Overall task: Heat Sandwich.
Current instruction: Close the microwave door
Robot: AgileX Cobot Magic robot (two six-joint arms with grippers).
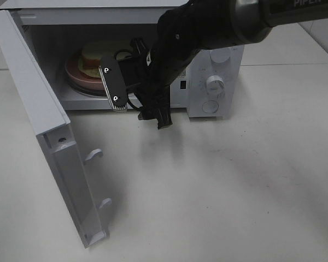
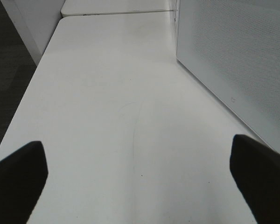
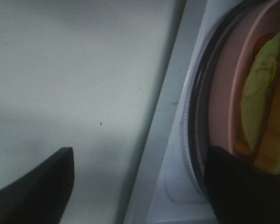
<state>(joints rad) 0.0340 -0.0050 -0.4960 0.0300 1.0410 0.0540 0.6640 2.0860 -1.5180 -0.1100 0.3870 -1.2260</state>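
Sandwich point(image 1: 97, 54) rests on plate point(image 1: 76, 75) inside microwave point(image 1: 218, 60), door point(image 1: 41, 101) wide for access; right gripper point(image 3: 137, 184) released astride the sill point(image 3: 165, 140), left gripper point(image 2: 140, 186) spread, empty.

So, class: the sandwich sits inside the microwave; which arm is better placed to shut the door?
Probably left: the left gripper, open, hangs beside the open door, while the right gripper sits at the microwave mouth near the sandwich and must withdraw.
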